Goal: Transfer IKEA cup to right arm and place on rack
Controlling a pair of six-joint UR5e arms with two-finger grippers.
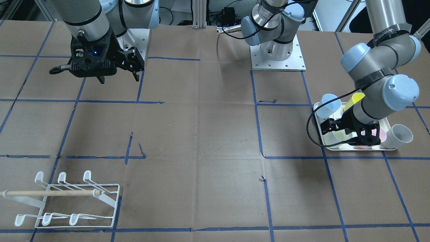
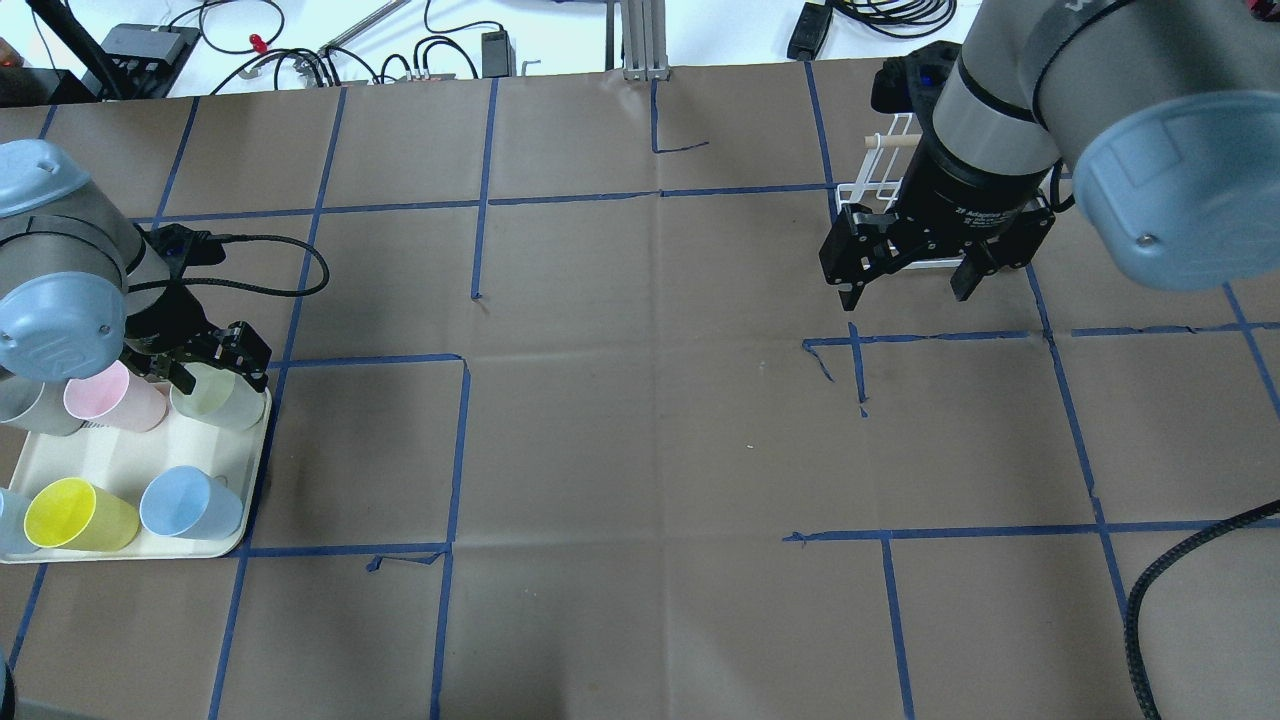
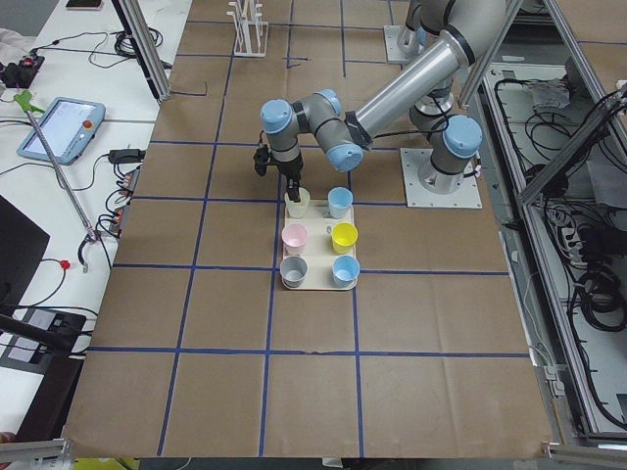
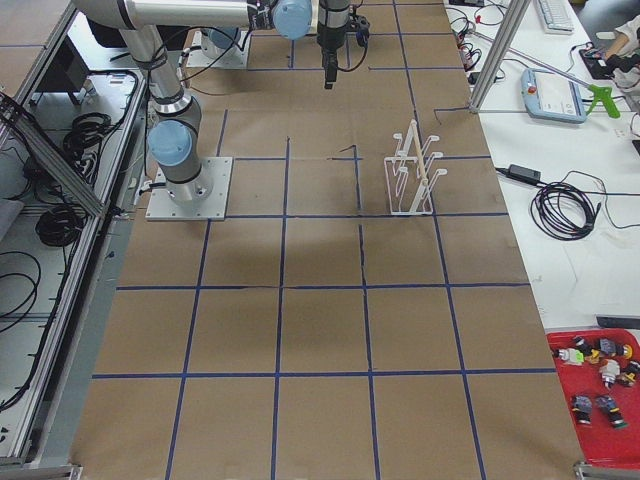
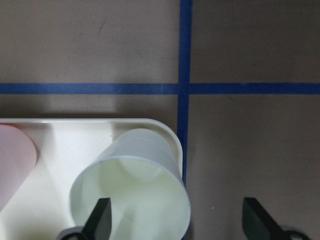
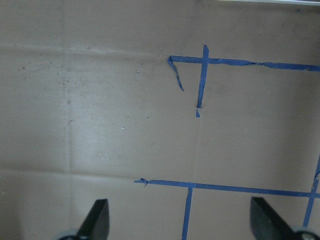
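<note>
Over the tray, left gripper astride cup

Tray on table, at robot's left end. Six cups on tray: two rows of three, rows running left to right. Corner cup: far row, end nearest table middle, beside tray's rim. Left gripper above that cup, straddling its wall: one finger inside, the other outside, over table past tray's edge. Rack on table at robot's right, toward far edge, well apart from tray. Right gripper above bare table on robot's side of rack, touching nothing, fingers apart.
</note>
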